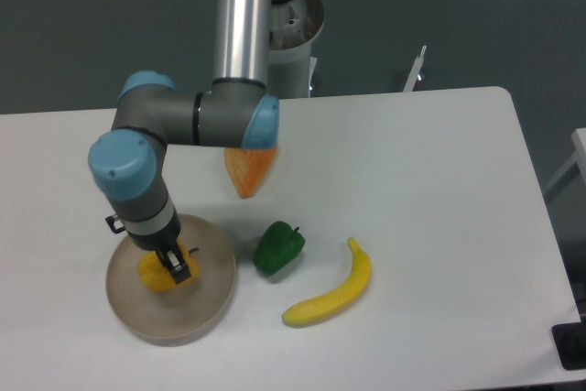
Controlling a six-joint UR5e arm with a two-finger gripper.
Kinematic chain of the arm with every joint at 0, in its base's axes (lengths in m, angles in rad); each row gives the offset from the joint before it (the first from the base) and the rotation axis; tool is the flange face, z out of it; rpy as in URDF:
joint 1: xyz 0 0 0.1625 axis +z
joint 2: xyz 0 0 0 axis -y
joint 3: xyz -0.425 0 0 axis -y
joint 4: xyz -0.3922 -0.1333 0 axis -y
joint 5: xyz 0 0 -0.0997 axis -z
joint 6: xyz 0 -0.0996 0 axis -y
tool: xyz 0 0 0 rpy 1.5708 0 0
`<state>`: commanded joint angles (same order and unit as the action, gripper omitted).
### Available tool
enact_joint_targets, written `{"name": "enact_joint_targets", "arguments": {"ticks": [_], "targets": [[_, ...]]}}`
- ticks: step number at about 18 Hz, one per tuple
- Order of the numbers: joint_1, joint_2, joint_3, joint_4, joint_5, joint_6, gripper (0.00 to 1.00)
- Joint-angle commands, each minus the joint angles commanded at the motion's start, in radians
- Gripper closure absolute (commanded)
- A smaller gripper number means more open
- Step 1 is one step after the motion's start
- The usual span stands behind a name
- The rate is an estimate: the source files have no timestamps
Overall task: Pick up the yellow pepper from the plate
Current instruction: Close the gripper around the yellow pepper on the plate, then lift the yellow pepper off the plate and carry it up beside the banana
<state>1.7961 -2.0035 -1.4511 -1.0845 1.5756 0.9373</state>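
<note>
The yellow pepper (157,276) hangs above the beige round plate (203,304) at the table's front left. My gripper (174,266) comes straight down onto the pepper, its dark fingers closed against the pepper's right side. The arm's wrist hides the pepper's top and much of the gripper.
A green pepper (278,246) sits just right of the plate, and a yellow banana (331,289) lies further right. An orange carrot-like piece (249,170) lies behind the arm's elbow. The robot base stands at the table's far edge.
</note>
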Motion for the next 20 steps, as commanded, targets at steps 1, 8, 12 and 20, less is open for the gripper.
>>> {"name": "enact_joint_targets", "arguments": {"ticks": [1, 8, 12, 20], "targets": [[0.031, 0.015, 0.000, -0.002, -0.015, 0.005, 0.71], [0.222, 0.083, 0.021, -0.156, -0.020, 0.086, 0.79], [0.356, 0.109, 0.012, -0.259, -0.017, 0.268, 0.79], [0.528, 0.123, 0.012, -0.311, -0.012, 0.527, 0.77]]}}
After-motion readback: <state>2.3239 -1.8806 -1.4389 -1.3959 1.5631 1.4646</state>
